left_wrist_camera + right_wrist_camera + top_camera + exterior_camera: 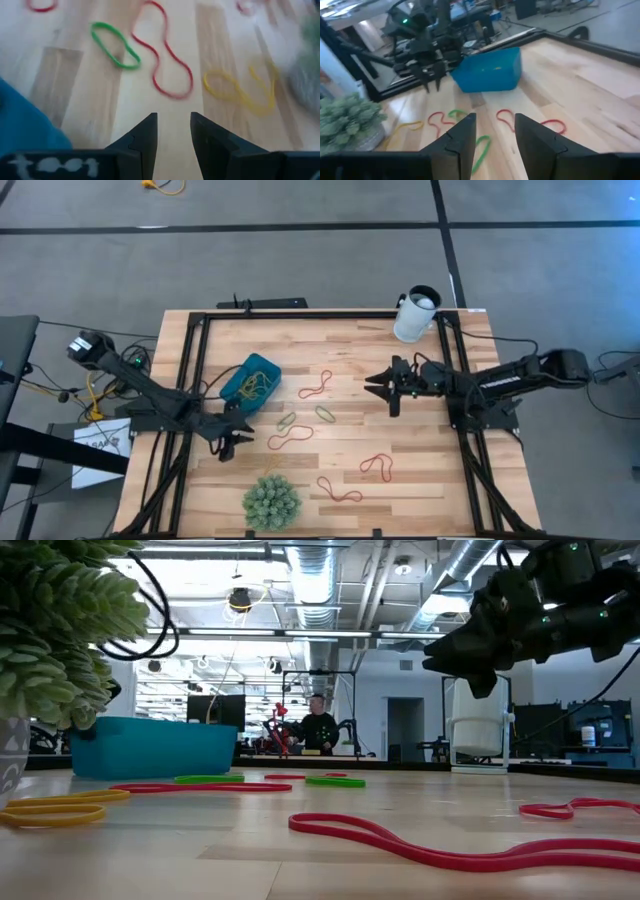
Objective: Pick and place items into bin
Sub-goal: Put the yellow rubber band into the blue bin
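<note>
High view first: the shallow teal-blue plastic bin (251,377) near the left of the wooden table (420,480) already holds a few yellowish rubber-band loops (254,387), but red (315,385), green (325,413) and yellow (271,466) rubber-band loops lie scattered outside it. The left gripper (230,445) hovers beside the bin, fingers (145,137) parted and empty; the right gripper (383,387) waits mid-table, fingers spread, nothing held. Early going, by the look of it.

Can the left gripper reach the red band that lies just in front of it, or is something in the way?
Probably yes. The left gripper is open and empty, and only bare table separates it from the red band; the bin stands off to one side.
</note>
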`<state>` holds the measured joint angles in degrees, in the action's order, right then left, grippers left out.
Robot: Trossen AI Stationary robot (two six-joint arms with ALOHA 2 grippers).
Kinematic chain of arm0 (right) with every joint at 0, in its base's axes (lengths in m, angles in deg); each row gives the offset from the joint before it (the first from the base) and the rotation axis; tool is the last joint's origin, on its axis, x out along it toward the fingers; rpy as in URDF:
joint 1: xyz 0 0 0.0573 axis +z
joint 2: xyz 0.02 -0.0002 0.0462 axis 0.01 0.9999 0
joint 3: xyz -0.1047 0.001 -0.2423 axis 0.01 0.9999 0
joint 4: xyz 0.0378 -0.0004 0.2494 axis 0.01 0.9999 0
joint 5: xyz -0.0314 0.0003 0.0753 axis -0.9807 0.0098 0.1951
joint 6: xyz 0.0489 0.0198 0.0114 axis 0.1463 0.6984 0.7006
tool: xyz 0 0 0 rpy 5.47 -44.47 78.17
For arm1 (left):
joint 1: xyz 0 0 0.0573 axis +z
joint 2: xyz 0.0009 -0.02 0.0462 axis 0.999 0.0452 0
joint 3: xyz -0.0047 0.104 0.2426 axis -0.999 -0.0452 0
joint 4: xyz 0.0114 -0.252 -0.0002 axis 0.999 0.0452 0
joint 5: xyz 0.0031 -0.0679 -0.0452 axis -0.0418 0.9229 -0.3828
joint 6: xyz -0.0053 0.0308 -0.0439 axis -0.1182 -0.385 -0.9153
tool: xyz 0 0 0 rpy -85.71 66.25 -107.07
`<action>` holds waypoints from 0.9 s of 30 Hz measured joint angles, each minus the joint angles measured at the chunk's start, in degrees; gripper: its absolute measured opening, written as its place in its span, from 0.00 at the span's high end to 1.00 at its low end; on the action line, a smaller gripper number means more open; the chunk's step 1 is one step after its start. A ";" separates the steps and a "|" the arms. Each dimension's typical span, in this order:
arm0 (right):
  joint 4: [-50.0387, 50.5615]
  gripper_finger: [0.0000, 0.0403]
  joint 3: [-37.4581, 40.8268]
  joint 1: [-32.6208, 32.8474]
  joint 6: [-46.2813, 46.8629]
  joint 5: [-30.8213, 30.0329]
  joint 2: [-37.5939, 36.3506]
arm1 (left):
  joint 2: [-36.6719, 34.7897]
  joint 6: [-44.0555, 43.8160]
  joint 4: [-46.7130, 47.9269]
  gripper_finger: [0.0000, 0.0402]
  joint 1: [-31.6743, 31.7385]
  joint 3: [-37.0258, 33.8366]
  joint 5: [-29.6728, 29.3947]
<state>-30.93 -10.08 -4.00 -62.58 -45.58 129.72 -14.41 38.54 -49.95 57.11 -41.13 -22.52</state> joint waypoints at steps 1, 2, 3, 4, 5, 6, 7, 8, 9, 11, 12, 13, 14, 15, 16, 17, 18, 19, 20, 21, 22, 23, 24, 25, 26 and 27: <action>0.02 0.68 0.00 0.64 0.06 -1.59 0.00 | -0.31 3.06 -0.11 0.74 -0.67 -0.16 1.06; 0.00 0.68 0.00 1.30 0.13 -3.61 0.00 | -0.55 6.33 -1.11 0.74 -1.27 -0.29 2.92; -0.07 0.68 0.00 1.88 0.59 -5.78 0.00 | -0.78 9.13 -2.10 0.74 -1.87 -0.29 5.05; -0.09 0.68 0.00 2.41 1.45 -8.26 0.00 | -1.14 11.10 -2.85 0.74 -2.39 -0.29 7.14; -0.04 0.68 0.00 2.94 2.89 -10.79 0.00 | -1.13 12.46 -3.63 0.74 -2.88 -0.27 8.72; 0.00 0.68 0.00 3.42 4.29 -13.38 0.00 | -1.08 13.14 -3.61 0.74 -3.19 -0.27 9.63; 0.00 0.68 0.00 3.93 5.64 -15.88 0.00 | -1.08 13.29 -3.02 0.74 -3.59 -0.27 9.72; -0.02 0.68 0.00 4.46 6.78 -18.18 0.07 | -0.84 13.29 -2.63 0.74 -3.95 -0.27 9.92; -0.29 0.68 0.00 5.03 7.50 -19.99 0.57 | -0.55 13.31 -2.25 0.74 -4.22 -0.27 9.87; -1.50 0.68 0.04 6.05 8.37 -22.87 1.69 | -0.54 13.88 -0.51 0.74 -4.61 -0.27 9.82; -3.15 0.68 0.01 6.41 8.53 -23.90 2.32 | -0.53 14.07 0.01 0.74 -4.76 -0.27 9.80; -4.83 0.68 0.00 6.79 8.95 -24.74 3.01 | -0.63 14.14 0.33 0.74 -4.95 -0.27 9.70; -6.68 0.68 0.00 7.09 9.79 -25.28 3.89 | -0.75 14.14 0.35 0.74 -5.06 -0.27 9.53; -8.56 0.68 0.00 7.29 10.60 -25.85 5.02 | -0.75 14.09 -0.09 0.74 -5.20 -0.27 9.47; -10.21 0.68 0.00 7.57 11.43 -26.39 6.20 | -0.71 13.77 -0.80 0.74 -5.38 -0.27 9.11; -11.79 0.68 -0.07 7.94 12.37 -27.00 7.57 | -0.63 13.19 -1.87 0.74 -5.65 -0.27 8.35; -12.58 0.68 -0.51 8.33 13.65 -27.86 9.19 | -0.61 12.60 -2.86 0.74 -5.98 -0.27 7.49; -12.87 0.68 -1.17 8.87 15.16 -28.76 11.03 | -0.62 12.40 -3.51 0.74 -6.38 -0.26 6.53; -12.86 0.68 -1.95 9.46 17.01 -29.85 13.01 | -0.62 12.27 -3.95 0.74 -6.87 -0.27 5.39; -12.84 0.68 -3.13 10.04 18.71 -30.82 15.30 | -0.60 11.83 -4.24 0.74 -7.50 -0.27 4.36; -12.87 0.68 -4.74 10.69 20.25 -31.38 18.04 | -0.60 11.38 -4.48 0.74 -8.21 -0.24 3.62; -12.90 0.68 -6.36 11.38 21.14 -31.87 20.78 | -0.60 11.10 -4.67 0.74 -8.97 -0.24 3.03; -12.82 0.68 -8.18 11.99 21.65 -31.97 23.43 | -0.60 10.61 -4.75 0.74 -9.83 -0.24 2.38; -12.79 0.68 -10.47 12.52 21.84 -31.94 26.15 | -0.60 10.29 -4.75 0.74 -10.73 -0.24 1.78; -12.87 0.68 -12.99 12.97 21.79 -31.96 28.82 | -0.60 10.14 -4.81 0.74 -11.68 -0.24 1.05; -12.95 0.68 -15.62 13.37 21.29 -31.94 31.31 | -0.60 10.10 -5.10 0.74 -12.71 -0.24 0.12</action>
<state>-43.88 -25.70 9.37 -41.30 -77.52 161.02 -15.01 48.65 -55.06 44.40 -41.38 -22.41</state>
